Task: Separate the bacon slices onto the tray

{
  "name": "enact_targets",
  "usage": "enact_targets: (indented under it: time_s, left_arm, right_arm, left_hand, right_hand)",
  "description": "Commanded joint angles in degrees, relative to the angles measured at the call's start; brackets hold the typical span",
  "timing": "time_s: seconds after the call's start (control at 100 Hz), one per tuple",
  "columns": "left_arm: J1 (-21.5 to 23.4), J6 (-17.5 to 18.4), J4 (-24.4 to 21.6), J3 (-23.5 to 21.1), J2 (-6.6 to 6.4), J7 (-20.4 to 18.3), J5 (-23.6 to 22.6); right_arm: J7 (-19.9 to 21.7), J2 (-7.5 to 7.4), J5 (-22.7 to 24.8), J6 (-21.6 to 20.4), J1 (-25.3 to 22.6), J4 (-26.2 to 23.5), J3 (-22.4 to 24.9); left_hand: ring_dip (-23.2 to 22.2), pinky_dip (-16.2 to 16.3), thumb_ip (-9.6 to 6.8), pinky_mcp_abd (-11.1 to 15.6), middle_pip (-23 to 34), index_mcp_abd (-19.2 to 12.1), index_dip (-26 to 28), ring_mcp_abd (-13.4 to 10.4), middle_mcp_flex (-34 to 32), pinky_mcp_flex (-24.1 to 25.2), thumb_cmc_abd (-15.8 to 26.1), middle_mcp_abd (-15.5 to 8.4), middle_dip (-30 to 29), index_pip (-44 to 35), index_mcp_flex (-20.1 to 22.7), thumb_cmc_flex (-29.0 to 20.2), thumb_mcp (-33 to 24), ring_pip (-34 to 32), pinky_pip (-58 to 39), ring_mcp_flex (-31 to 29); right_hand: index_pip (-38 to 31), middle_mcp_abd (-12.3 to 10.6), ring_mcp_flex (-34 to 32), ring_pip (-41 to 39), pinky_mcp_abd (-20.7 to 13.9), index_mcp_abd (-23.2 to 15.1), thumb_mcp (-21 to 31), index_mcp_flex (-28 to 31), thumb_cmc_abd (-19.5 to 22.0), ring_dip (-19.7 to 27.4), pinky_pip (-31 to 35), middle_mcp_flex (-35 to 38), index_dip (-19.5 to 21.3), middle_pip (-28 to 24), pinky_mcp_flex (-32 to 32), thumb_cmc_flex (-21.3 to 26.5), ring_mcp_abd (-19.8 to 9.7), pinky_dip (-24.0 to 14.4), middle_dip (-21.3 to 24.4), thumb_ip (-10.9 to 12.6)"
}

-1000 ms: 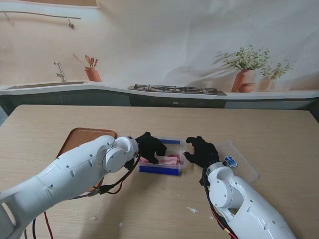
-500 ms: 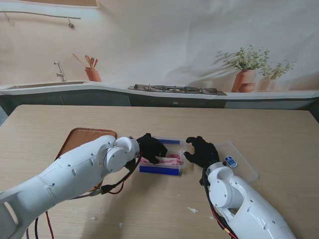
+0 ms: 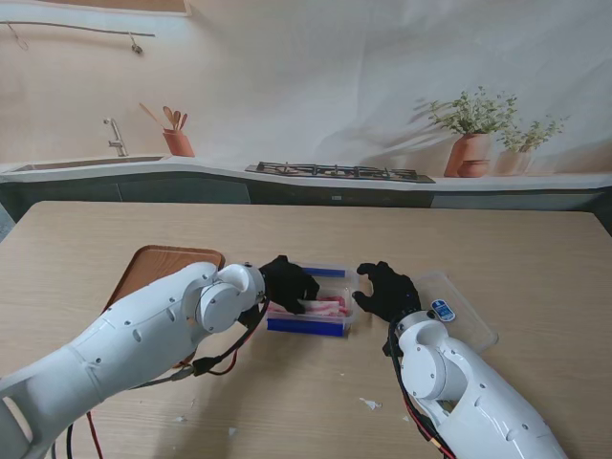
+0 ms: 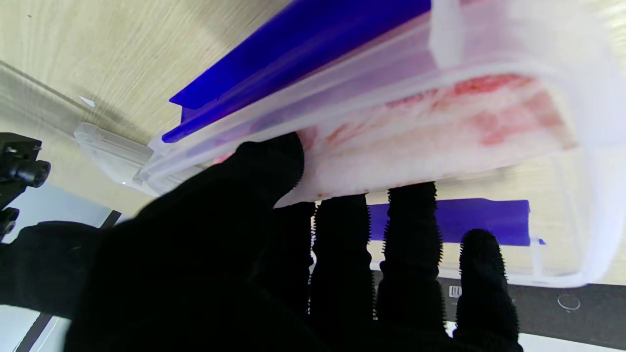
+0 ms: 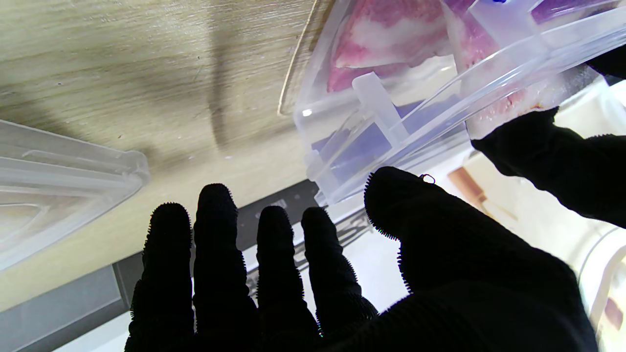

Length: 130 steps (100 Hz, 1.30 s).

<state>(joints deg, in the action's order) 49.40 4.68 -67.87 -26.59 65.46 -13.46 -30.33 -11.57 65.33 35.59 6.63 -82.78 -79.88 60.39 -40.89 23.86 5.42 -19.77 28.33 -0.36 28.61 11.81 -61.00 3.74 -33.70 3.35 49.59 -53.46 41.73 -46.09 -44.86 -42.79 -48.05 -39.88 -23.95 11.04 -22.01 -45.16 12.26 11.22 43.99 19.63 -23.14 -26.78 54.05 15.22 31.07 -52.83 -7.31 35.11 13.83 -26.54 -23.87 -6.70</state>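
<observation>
Where the stand view looks down on the desk (image 3: 535,258), a clear container (image 3: 316,314) with blue edges sits at centre, holding pink bacon slices (image 3: 325,307). The left hand (image 3: 289,284) reaches into the container's left end, fingers closed on a slice. The right hand (image 3: 385,292) rests just beside the container's right end, holding nothing. A wooden tray (image 3: 158,266) lies to the left, partly hidden by the left arm. A clear lid (image 3: 457,316) lies on the desk to the right of the right hand.

Left wrist view: the thumb (image 4: 264,166) presses on one face of a pale, red-streaked bacon slice (image 4: 430,127), the other fingers (image 4: 411,215) on the opposite face, so the slice is pinched between them. The container's clear wall (image 4: 577,88) curves around the slice.

Right wrist view: the right hand (image 5: 313,274) is spread, fingers (image 5: 220,234) apart, thumb (image 5: 391,195) near the container corner (image 5: 342,146). Bacon (image 5: 381,34) shows through the clear wall. The left hand's fingers (image 5: 552,156) are visible beyond the container, touching a slice.
</observation>
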Motion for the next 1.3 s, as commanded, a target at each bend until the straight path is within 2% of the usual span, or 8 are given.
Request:
enact_targets:
  time_s: [0.0,0.19,0.41,0.61,0.75,1.0,1.17,1.29]
  left_arm:
    - [0.59,-0.13,-1.34,-0.80,-0.41,-0.64,-0.59]
    - [1.42,-0.19,-3.40,-2.97,-1.14,-1.20,-1.61]
    - [2.55,0.77,-5.01,-5.42,-1.49,-0.15,-3.26]
    - [2.43,0.96,-5.70,-5.85,-1.83,-1.43,-2.93]
    - [2.94,1.12,-5.24,-6.35,-1.39,0.05,-2.51]
    - [3.10,2.82,-4.42,-6.83,-0.79,1.75,-1.26]
    - [3.29,4.42,-4.73,-7.31,-0.68,2.65,-1.27]
    - [3.40,5.72,-5.54,-7.90,-1.09,2.56,-2.48]
  right_arm:
    - [0.88,0.44,-0.05,0.18,-0.60,0.54,-0.27]
    - [0.77,0.46,-0.04,0.18,-0.56,0.60,-0.33]
    - [0.70,0.49,-0.10,0.18,-0.53,0.63,-0.34]
    - [0.67,0.51,-0.17,0.28,-0.51,0.67,-0.39]
    - [0.67,0.52,-0.18,0.25,-0.47,0.71,-0.44]
    - [0.50,0.56,-0.21,0.29,-0.42,0.78,-0.47]
    - [0.49,0.58,-0.28,0.33,-0.40,0.82,-0.48]
    - [0.50,0.57,-0.27,0.29,-0.44,0.79,-0.45]
  left_hand:
    - [-1.26,-0.52,0.03,-2.37,1.09,0.41,2.03,0.60,-0.78,0.62,0.08,-0.17,2.15,-3.33,-0.54,-1.95,-0.40,-1.60,1.05,-0.70]
    - [-1.62,-0.39,0.31,-2.65,1.39,2.16,3.93,1.12,-0.65,0.45,0.37,0.75,3.52,-3.38,-1.23,-2.50,-0.62,-1.69,1.02,-0.74]
    - [-2.50,0.10,0.20,-3.05,2.17,3.17,5.36,1.85,-0.60,-0.85,0.01,1.60,5.15,-3.36,-1.36,-2.70,-1.46,-2.60,-0.05,-1.03]
    - [-3.17,0.47,0.07,-3.00,2.57,5.03,7.23,2.45,-0.36,-1.57,-0.11,2.44,6.68,-3.54,-2.21,-2.95,-2.38,-2.83,-0.78,-1.16]
    - [-4.53,1.52,-0.83,-3.64,4.00,6.70,9.49,3.66,-0.37,-4.28,-2.00,3.29,8.66,-4.48,-2.79,-2.08,-6.06,-3.66,-2.69,-1.67]
    - [-5.17,2.94,-0.71,-5.12,5.06,8.18,10.53,5.14,0.49,-10.98,-2.61,4.65,8.77,-5.32,-3.72,-3.11,-7.09,-3.18,-5.39,-2.89]
    - [-5.48,3.55,-0.54,-4.61,5.22,8.51,10.34,5.27,0.43,-12.18,-2.60,4.98,8.29,-5.24,-3.49,-3.58,-6.81,-2.81,-6.26,-3.02]
    - [-5.67,3.81,-0.61,-4.29,5.29,8.18,10.24,5.07,0.27,-12.35,-2.63,5.05,8.07,-5.18,-3.30,-3.42,-6.85,-2.70,-6.51,-3.21]
  right_hand:
    - [-0.14,-0.50,-0.74,-0.23,0.60,-0.70,-0.43,0.20,-0.63,0.01,1.18,0.60,-0.39,-0.64,0.19,1.98,0.94,-0.05,-0.16,1.01]
    - [-0.11,-0.48,-0.71,-0.22,0.60,-0.75,-0.50,0.09,-0.67,0.02,1.15,0.62,-0.41,-0.66,0.22,2.01,1.04,-0.08,-0.17,1.02]
    - [-0.11,-0.54,-0.75,-0.25,0.53,-0.77,-0.56,0.04,-0.60,0.01,1.12,0.61,-0.43,-0.65,0.17,2.03,0.90,-0.11,-0.16,1.04]
    - [-0.11,-0.53,-0.74,-0.25,0.61,-0.82,-0.67,-0.12,-0.50,0.01,1.09,0.61,-0.43,-0.65,0.19,1.97,0.89,-0.14,-0.17,1.05]
    - [-0.12,-0.48,-0.81,-0.26,0.59,-0.87,-0.69,-0.25,-0.46,0.01,1.09,0.58,-0.42,-0.64,0.19,1.97,0.94,-0.17,-0.16,1.06]
    - [-0.17,-0.57,-0.79,-0.26,0.60,-0.87,-0.71,-0.29,-0.47,0.01,1.13,0.54,-0.42,-0.65,0.14,1.99,0.95,-0.20,-0.17,1.07]
    - [-0.20,-0.58,-0.82,-0.30,0.59,-0.86,-0.71,-0.36,-0.43,-0.01,1.13,0.53,-0.43,-0.66,0.14,1.98,0.94,-0.20,-0.17,1.06]
    - [-0.21,-0.51,-0.77,-0.26,0.60,-0.83,-0.70,-0.35,-0.44,0.01,1.13,0.54,-0.44,-0.65,0.17,2.02,0.95,-0.20,-0.17,1.07]
